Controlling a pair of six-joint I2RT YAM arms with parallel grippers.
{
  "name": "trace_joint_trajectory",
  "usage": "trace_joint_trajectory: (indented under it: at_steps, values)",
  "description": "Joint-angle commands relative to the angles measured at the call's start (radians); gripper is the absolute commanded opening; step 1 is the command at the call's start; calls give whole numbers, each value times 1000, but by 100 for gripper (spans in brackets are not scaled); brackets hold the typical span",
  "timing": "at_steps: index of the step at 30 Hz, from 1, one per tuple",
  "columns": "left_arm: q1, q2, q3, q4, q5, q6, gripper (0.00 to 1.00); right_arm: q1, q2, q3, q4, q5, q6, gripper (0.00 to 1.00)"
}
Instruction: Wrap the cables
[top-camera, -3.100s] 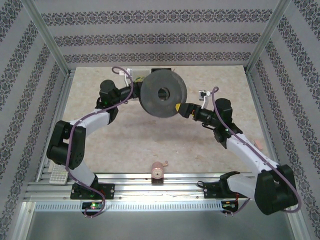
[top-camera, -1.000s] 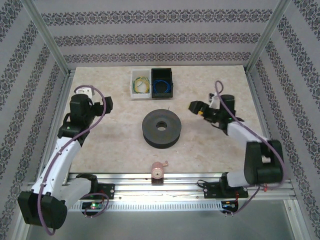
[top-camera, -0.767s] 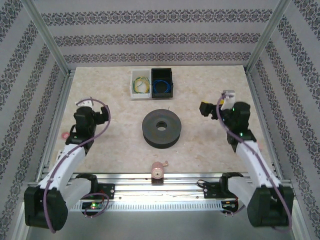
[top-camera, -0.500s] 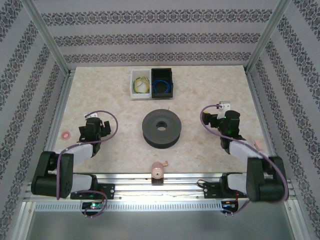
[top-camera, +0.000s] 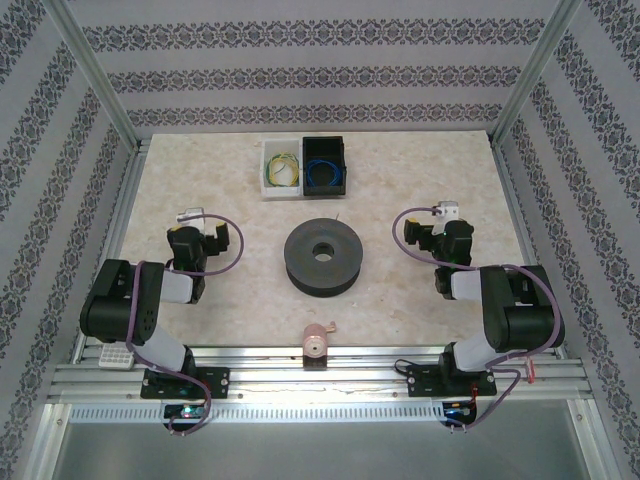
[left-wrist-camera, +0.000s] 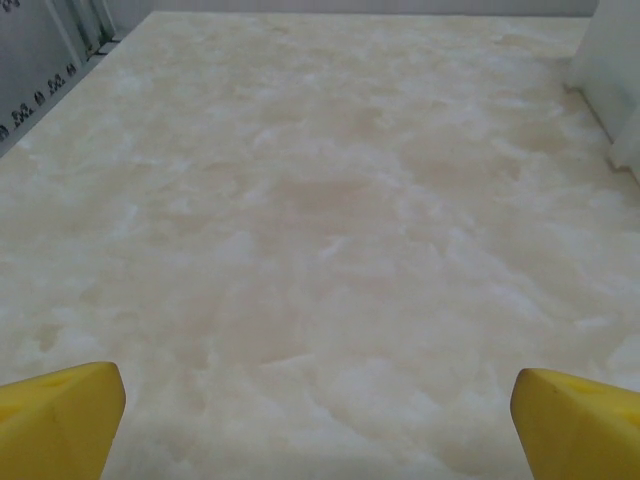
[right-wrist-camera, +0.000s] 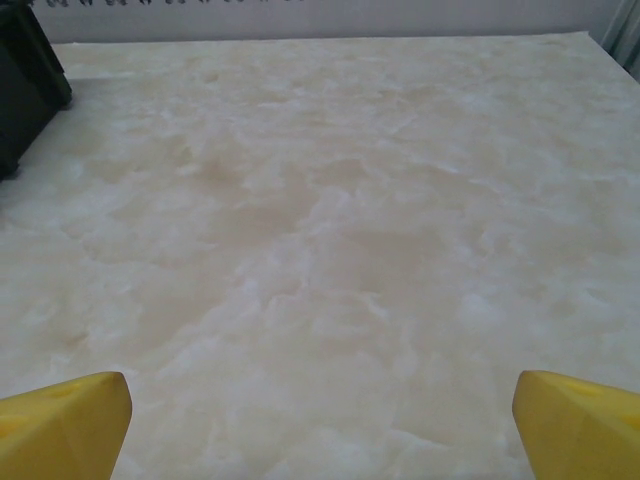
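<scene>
Patterned wallpaper walls in a pale, marbled surface (top-camera: 220, 170) where two robot arms sit folded close to their bases, one either side of a dark grey spool (top-camera: 322, 256) lying flat at the centre.

The left hand (left-wrist-camera: 318, 425) is spread wide and grips nothing. Its yellow fingers (left-wrist-camera: 60, 415) sit in the bottom corners of the wrist view, with only bare surface between them. The right hand (right-wrist-camera: 320, 425) is likewise fully open and empty, its fingers (right-wrist-camera: 575, 420) well apart over bare stone.

At the far side, a white bin (top-camera: 267, 185) holding a yellow-green wire coil (top-camera: 283, 168) touches a black bin (top-camera: 342, 150) holding a blue wire coil (top-camera: 322, 170). A small pink reel (top-camera: 317, 343) rests at the near edge.

Where the red cables lie cannot be told from these pictures. A fine strand (top-camera: 340, 216) pokes from the spool's far rim, too thin to judge its colour. The spool's groove is hidden from above.

With both hands empty and set apart from the spool, and no loose wire on the open surface, the wrapping looks either finished or paused. How much cable is wound cannot be confirmed. The two coils in the bins appear untouched.
</scene>
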Motion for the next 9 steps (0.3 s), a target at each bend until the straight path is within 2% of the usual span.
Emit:
trace_joint_trajectory:
  at_steps: [1, 7, 9]
  values:
    - [11, 1, -16, 91, 22, 19, 100, 13, -10, 13, 39, 32, -12, 98]
    - [11, 10, -63, 197, 51, 32, 100, 24, -6, 18, 33, 47, -16, 98]
    - [11, 3, -48, 155, 57, 31, 100, 22, -12, 13, 36, 48, -17, 98]
